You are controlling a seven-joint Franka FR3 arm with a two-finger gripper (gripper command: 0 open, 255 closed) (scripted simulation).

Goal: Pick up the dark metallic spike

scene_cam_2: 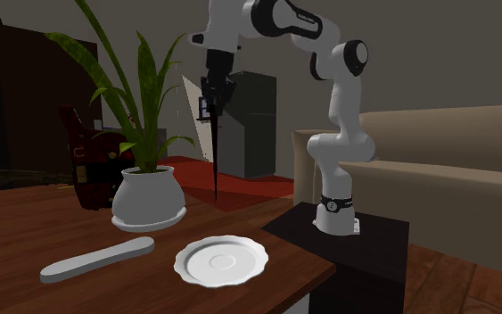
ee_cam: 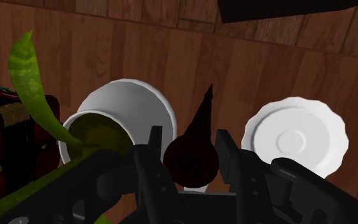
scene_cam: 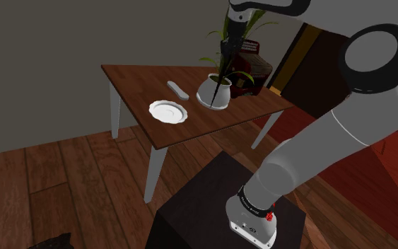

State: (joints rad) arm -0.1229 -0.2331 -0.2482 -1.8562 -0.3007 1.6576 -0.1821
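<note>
White arm (scene_cam: 317,155) of smooth, rounded links, shaded grey on the underside. Dark grey round caps (scene_cam: 377,56) at the joints. Around the foot a black band (scene_cam: 250,204) with small white lettering, with red marks (scene_cam: 269,213) just beside it, above a pale flange (scene_cam: 250,230). All-black gripper (ee_cam: 189,143) on a bulky black body, with two blocky, flat-faced fingers (ee_cam: 153,145).

Dark spike (ee_cam: 193,153), white crockery, brown wood
Spike showing near-black with a maroon tinge, gripper (ee_cam: 189,139) all black; pot (scene_cam_2: 148,198), plate (scene_cam_2: 221,262) and flat bar (scene_cam_2: 97,258) plain white; leaves (scene_cam_2: 147,89) green, mottled yellow; table (scene_cam: 133,78) reddish-brown grain; floor (scene_cam: 49,170) warm brown planks; rug (scene_cam_2: 249,183) red; arm (scene_cam_2: 342,116) white, dark joints; stand (scene_cam: 204,205) black.
</note>
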